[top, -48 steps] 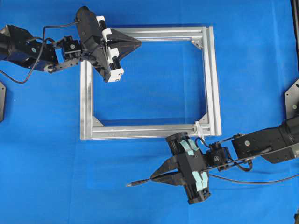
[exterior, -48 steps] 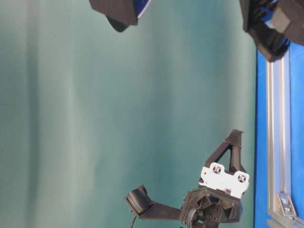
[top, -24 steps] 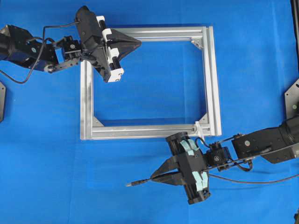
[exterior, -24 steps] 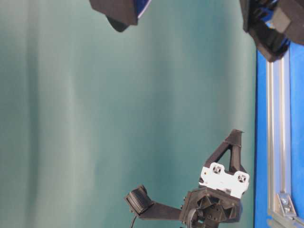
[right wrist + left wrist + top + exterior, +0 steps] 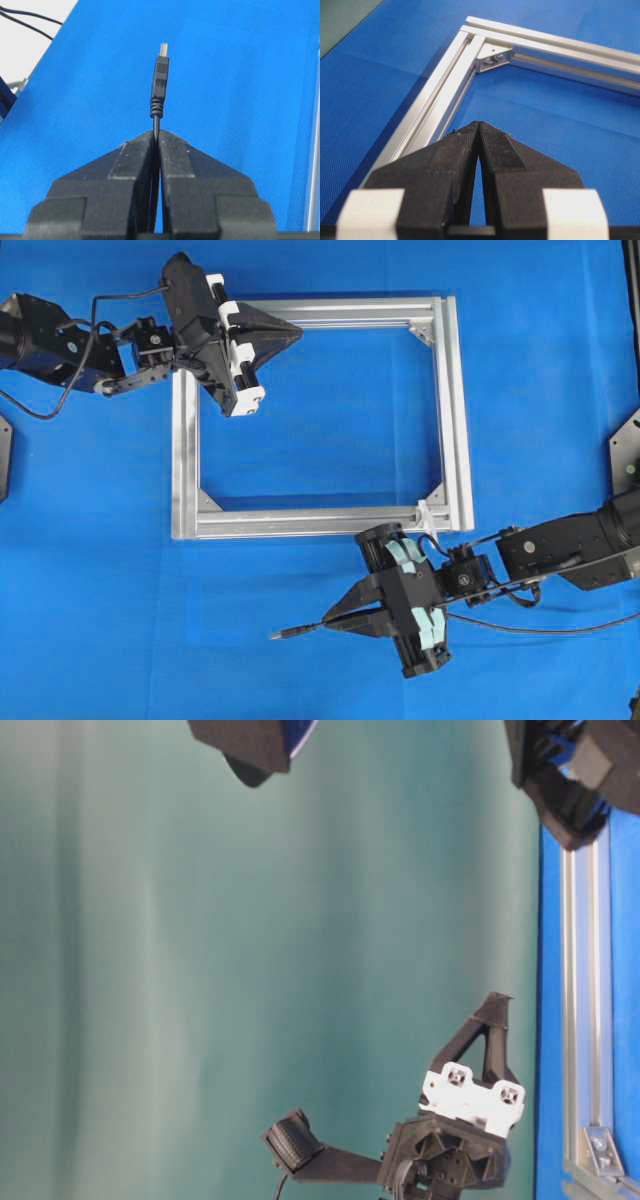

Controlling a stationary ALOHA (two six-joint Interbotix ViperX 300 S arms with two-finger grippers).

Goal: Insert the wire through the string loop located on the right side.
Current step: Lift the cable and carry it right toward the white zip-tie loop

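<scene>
The wire (image 5: 285, 633) is a thin black cable with a small plug. My right gripper (image 5: 325, 623) is shut on it just behind the plug, below the silver frame (image 5: 455, 410), and the rest of the cable trails off to the right. In the right wrist view the plug (image 5: 160, 75) sticks straight out past the closed right gripper (image 5: 158, 134). The string loop (image 5: 425, 512) is a tiny white tie at the frame's lower right corner, just above the right arm's wrist. My left gripper (image 5: 298, 333) is shut on nothing over the frame's top bar. In the left wrist view the left gripper's (image 5: 478, 124) tips meet.
Blue cloth covers the table. Silver corner brackets (image 5: 492, 55) sit inside the frame's corners. Both arms' black bodies lie at the table's left and right sides, with dark mounts at the edges. The table-level view shows mostly a green backdrop.
</scene>
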